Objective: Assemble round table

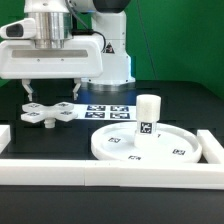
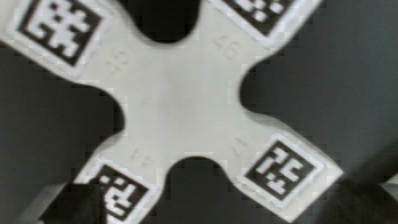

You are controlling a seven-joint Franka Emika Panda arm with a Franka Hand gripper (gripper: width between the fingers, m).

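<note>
The small cross-shaped base [image 1: 50, 113] stands on its short peg on the black table at the exterior view's left. It fills the wrist view [image 2: 187, 100], with tags on its lobes. My gripper [image 1: 50, 90] hangs just above it, with its fingers spread apart over the base and nothing between them. The large rimmed round disc [image 1: 150, 160] lies flat at the front right. The short cylinder leg [image 1: 147, 113] stands upright on the disc, near its centre.
The marker board [image 1: 105, 110] lies between the base and the disc. White border rails run along the front [image 1: 60, 175], the left [image 1: 5, 138] and the right [image 1: 212, 145]. The arm's pedestal [image 1: 110, 60] stands behind.
</note>
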